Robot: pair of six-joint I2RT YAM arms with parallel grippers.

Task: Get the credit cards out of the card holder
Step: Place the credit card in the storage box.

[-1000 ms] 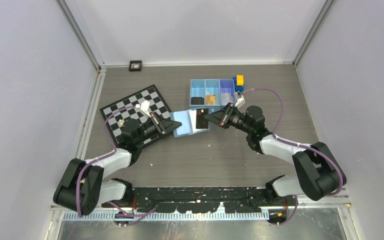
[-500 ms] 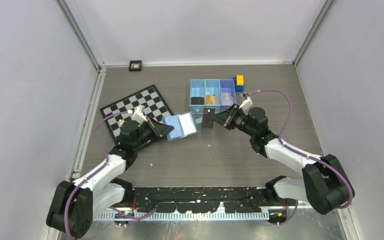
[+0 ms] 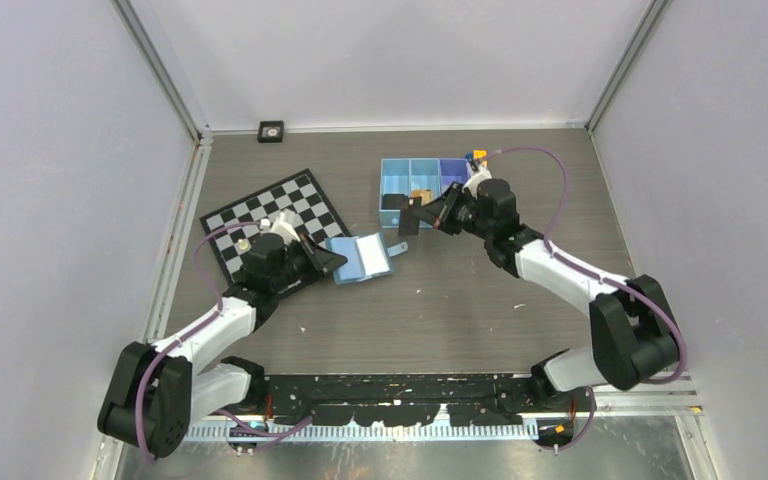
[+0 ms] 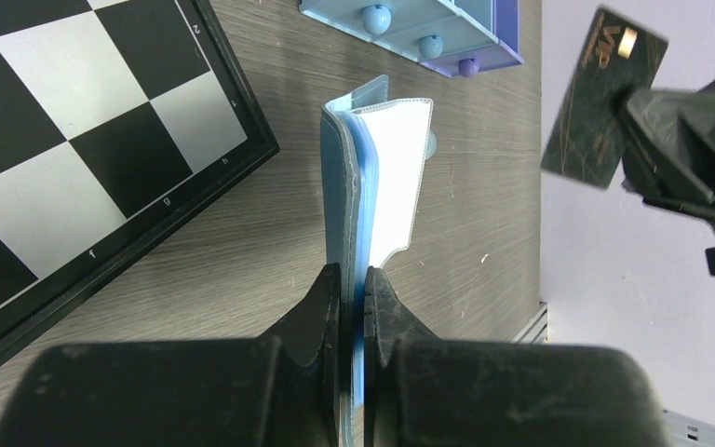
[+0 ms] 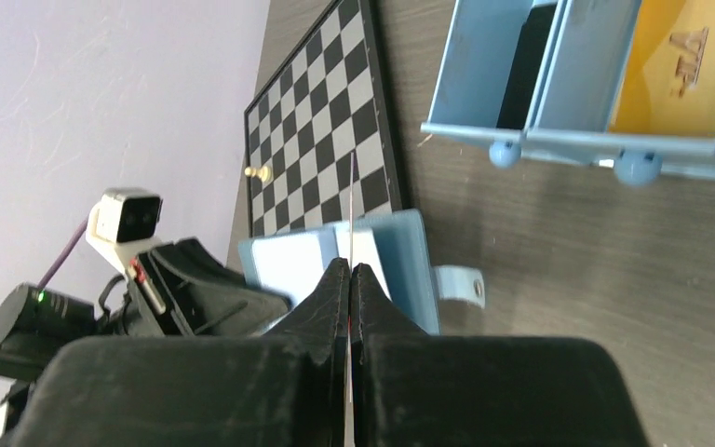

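I read the left jaws clamped on the open card holder [image 3: 360, 258] beside the chessboard [image 3: 290, 195]. The right jaws grip a dark card [image 4: 600, 102].

Illumination: bright, even, diffuse. Only faint, soft shadows are cast on the tabletop [image 3: 440, 310]; all three views are rendered reasonably sharp.

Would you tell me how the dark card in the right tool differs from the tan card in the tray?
The dark card is near-black; the tan card is golden. The dark card is pinched aloft, on edge, in the right tool; the tan card lies flat in the middle compartment of the tray. Both are thin rectangular cards.
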